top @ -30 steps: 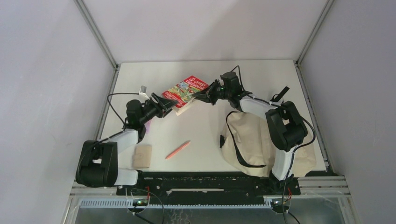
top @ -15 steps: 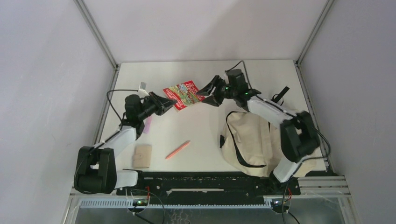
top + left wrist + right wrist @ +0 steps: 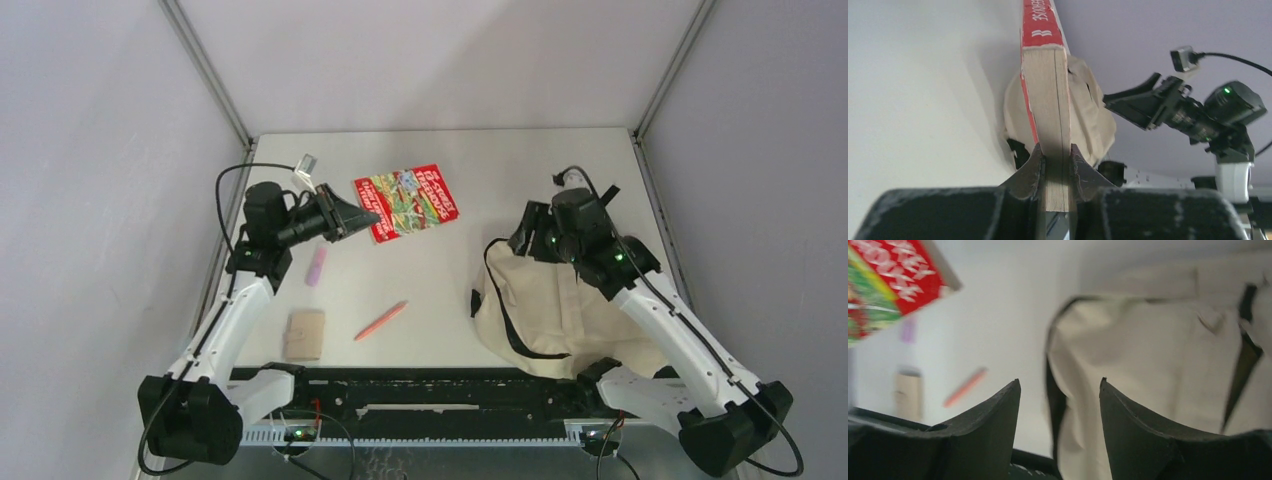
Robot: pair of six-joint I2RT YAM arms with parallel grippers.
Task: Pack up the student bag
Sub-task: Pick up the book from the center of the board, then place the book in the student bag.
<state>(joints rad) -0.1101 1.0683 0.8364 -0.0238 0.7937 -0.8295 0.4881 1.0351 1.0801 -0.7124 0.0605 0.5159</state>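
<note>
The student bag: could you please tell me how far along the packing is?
Done: nothing looks packed; the bag lies slumped on the table. In hand: the left pincer is shut on the red book; the right pincer hangs open and empty over the bag. Left: the book, orange pencil, pink stick and tan block are all outside the bag.

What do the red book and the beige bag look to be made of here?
Book: paper, likely a paperback. The cover is printed red and looks glossy, and the left wrist view shows a matte tan page block. Student bag: soft woven cloth, probably canvas, matte cream. It slumps and creases.
</note>
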